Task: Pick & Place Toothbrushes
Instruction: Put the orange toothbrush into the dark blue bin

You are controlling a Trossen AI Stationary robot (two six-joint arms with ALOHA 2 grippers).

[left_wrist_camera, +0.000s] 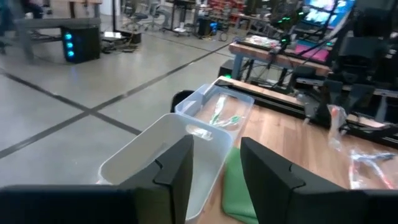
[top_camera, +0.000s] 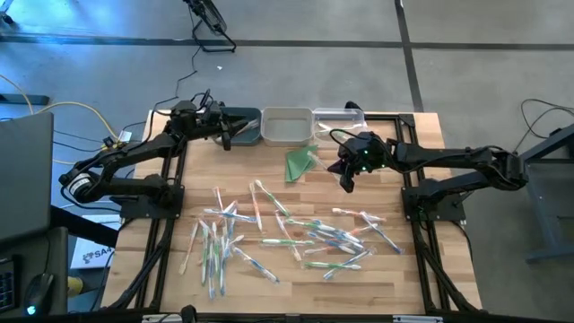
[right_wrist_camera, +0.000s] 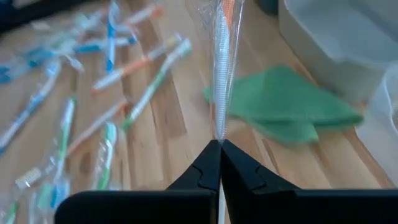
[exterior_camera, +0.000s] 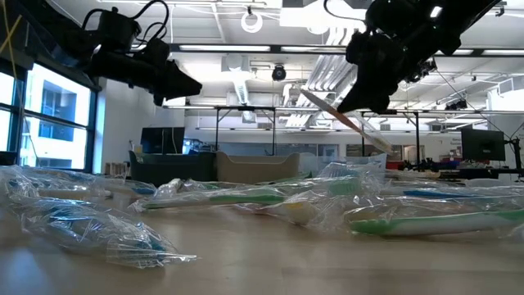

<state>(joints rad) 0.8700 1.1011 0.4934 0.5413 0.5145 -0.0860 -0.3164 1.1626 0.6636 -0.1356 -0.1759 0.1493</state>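
Observation:
Many wrapped toothbrushes (top_camera: 287, 235) lie scattered on the wooden table's near half, white with green, blue or orange parts. My right gripper (top_camera: 347, 179) hovers right of the folded green cloth (top_camera: 300, 162), shut on one wrapped toothbrush (right_wrist_camera: 221, 74) with an orange part. In the low view this toothbrush (exterior_camera: 348, 121) slants down below the gripper (exterior_camera: 378, 78), clear of the table. My left gripper (left_wrist_camera: 214, 168) is open and high at the far left, near the dark bin (top_camera: 240, 126), touching nothing. My right gripper pinches the wrapped toothbrush between its two fingertips (right_wrist_camera: 211, 163), partway along the wrapper (right_wrist_camera: 219, 134). The toothbrush sticks out on both sides of the fingers. It is lifted clear of the table and hangs slanted below the gripper (exterior_camera: 348, 121).
Three bins stand in a row at the far edge: the dark one, a grey one (top_camera: 287, 126) and a clear one (top_camera: 339, 117) with a few toothbrushes (left_wrist_camera: 219, 112) inside. The green cloth lies just in front of them. Bare wood shows between cloth and pile.

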